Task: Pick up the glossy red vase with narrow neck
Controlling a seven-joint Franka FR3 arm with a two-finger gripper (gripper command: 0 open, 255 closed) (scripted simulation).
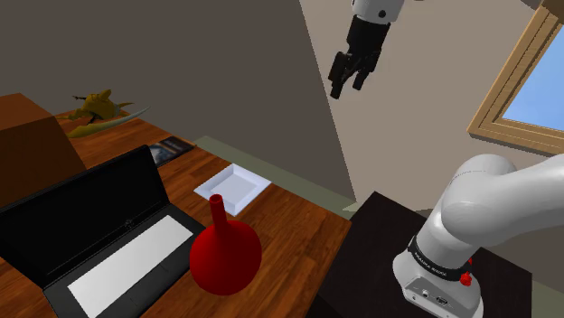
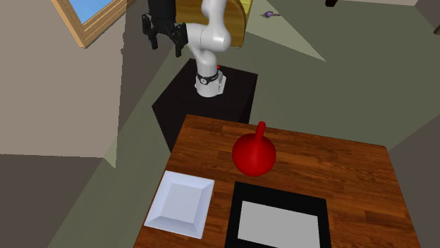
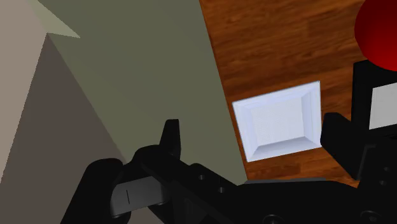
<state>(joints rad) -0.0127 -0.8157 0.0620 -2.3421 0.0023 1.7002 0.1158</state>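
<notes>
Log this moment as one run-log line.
red vase: upright on wooden table beside laptop, untouched | hand: open, empty, raised well away from it | stage: approach pending

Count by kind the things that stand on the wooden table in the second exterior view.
red vase: 1
white square dish: 1
black laptop: 1
Total: 3

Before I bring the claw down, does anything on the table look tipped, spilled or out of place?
Nothing stands out. The red vase stands upright on the wooden table; the white dish and open laptop look intact; the open claw is empty.
</notes>
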